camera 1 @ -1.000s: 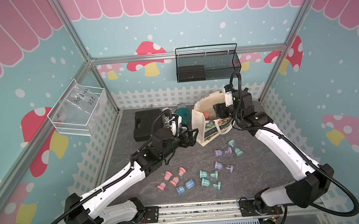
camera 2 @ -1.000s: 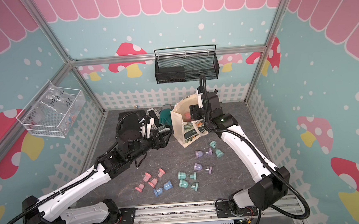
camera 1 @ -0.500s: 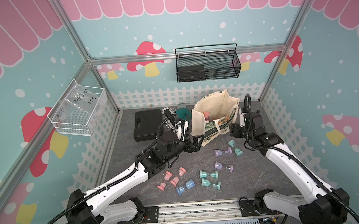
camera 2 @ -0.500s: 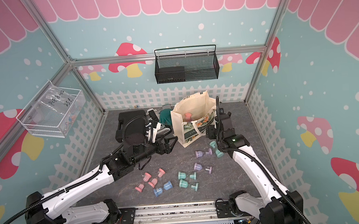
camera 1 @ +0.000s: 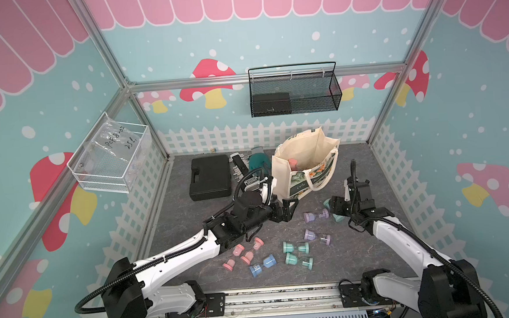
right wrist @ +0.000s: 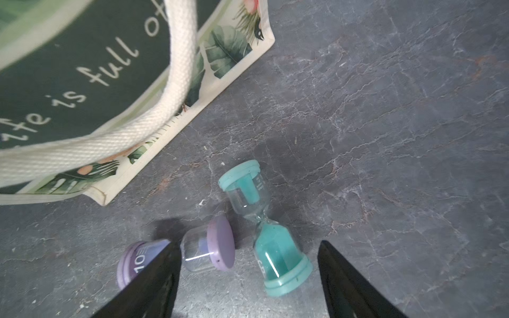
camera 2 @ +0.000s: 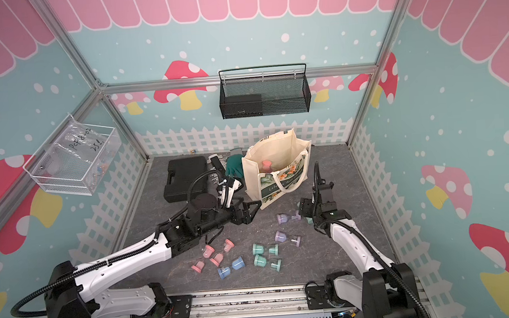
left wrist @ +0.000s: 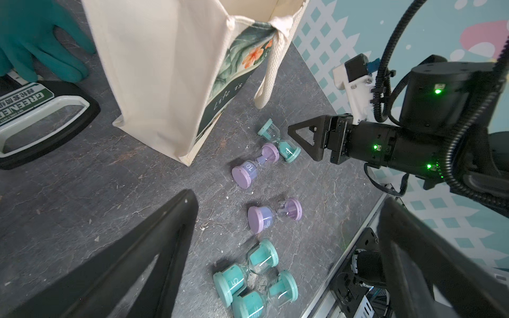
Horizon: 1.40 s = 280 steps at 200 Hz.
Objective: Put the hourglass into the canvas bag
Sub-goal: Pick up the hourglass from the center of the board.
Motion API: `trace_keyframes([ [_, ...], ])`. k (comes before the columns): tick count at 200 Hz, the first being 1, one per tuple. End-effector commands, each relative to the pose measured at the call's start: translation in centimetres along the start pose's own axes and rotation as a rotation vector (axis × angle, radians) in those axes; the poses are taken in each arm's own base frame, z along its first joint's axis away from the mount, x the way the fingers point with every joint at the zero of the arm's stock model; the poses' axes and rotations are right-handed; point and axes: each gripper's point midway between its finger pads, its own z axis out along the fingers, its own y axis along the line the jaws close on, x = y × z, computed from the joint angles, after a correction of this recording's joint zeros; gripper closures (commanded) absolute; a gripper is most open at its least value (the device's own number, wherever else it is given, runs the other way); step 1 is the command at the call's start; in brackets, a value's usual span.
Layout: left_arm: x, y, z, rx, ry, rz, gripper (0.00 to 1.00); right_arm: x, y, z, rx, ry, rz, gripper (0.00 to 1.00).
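The left end effector (camera 1: 287, 209) hangs over the middle of the bench (camera 1: 190, 224), its fingers spread wide and holding nothing. Just beyond it, toward the back edge, the canvas bag (camera 1: 281, 176) stands upright with its mouth open. A pink-capped hourglass (camera 1: 293, 163) already sits inside.

In front of the bag's right front corner, the teal hourglass (right wrist: 271, 247) lies on its side on the bench. It has teal end caps and clear glass bulbs, and most of the teal sand is pooled in one bulb. A lilac hourglass (right wrist: 220, 245) lies just beside its neck.

The right end effector (right wrist: 246, 246) hangs low over the teal hourglass. Its fingers are wide apart on either side and grip nothing.
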Motion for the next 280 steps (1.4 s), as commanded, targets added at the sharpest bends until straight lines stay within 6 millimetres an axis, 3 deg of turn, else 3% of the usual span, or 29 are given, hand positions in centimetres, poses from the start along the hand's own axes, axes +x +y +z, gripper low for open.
trace_keyframes([
  [1, 0.7, -0.1, 0.4, 0.012, 0.008, -0.011, 0.01, -0.8, -0.2, 1.0, -0.034, -0.036, 0.046, 0.2],
  [89, 0.9, 0.6, 0.3, -0.021, 0.002, 0.013, 0.01, 2.9, -1.0, 4.3, -0.049, 0.087, 0.087, 0.26],
  [223, 0.6, 0.6, 0.4, -0.024, 0.002, 0.033, 0.01, 7.9, -0.2, 5.3, -0.057, 0.242, 0.064, 0.4],
  [280, 0.3, 0.6, 0.1, -0.032, -0.006, 0.045, 0.01, 8.7, 0.0, 5.8, -0.051, 0.275, 0.048, 0.47],
])
